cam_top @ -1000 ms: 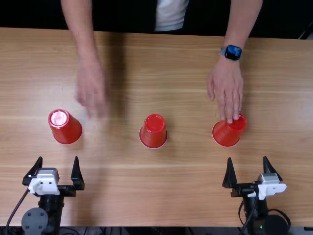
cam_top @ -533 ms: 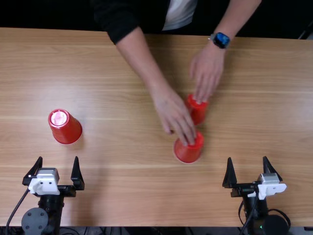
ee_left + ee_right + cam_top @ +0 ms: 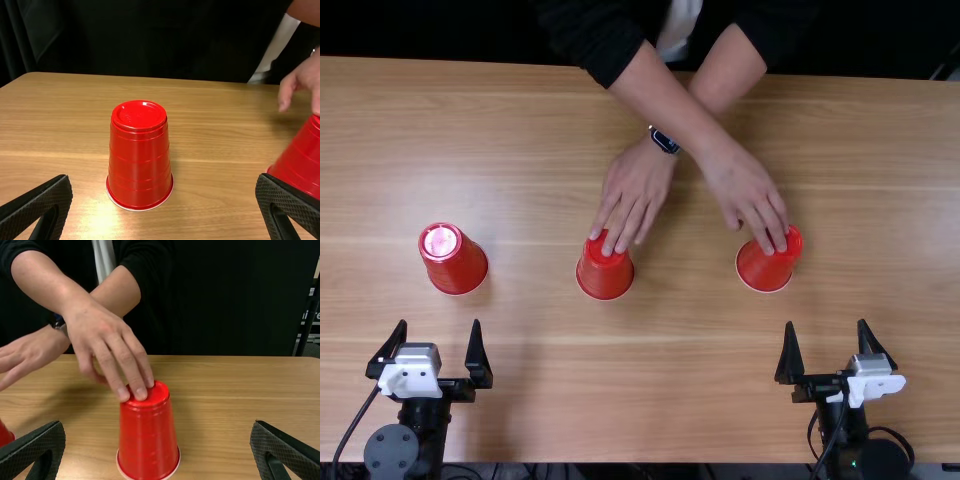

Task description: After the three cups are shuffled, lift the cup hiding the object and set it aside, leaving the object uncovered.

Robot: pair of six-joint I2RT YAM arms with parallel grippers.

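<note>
Left gripper (image 3: 437,335) released, fingers spread wide, parked at near left of surface (image 3: 640,350). Right gripper (image 3: 825,335) likewise released and wide, near right. Nothing held, nothing touched by either.

Three red cups, all upside down, rims flat on surface, in a row across the middle.
- Left cup (image 3: 452,260): alone, just beyond left gripper, untouched.
- Middle cup (image 3: 605,268): fingertips of watch hand (image 3: 632,195) on its closed top.
- Right cup (image 3: 768,262): fingertips of bare hand (image 3: 752,195) on its top; beyond right gripper, slightly left of it.
- Forearms crossed over far half of surface.

Object hidden; hiding cup not determinable. Shuffle judged unfinished, with hands on two cups. No pick due yet.

Handling, judged:
- Thin plastic, very light. Wall springy, easily dented.
- Smooth and tapered toward the top, so likely to slide out of a loose pinch.
- Best hold across the upper wall, just under the closed top, probably the stiffest part.
- Light squeeze, straight lift, rim well off surface before moving sideways.
- Risks: buckled wall from over-squeezing; dragged rim knocking object away.
</note>
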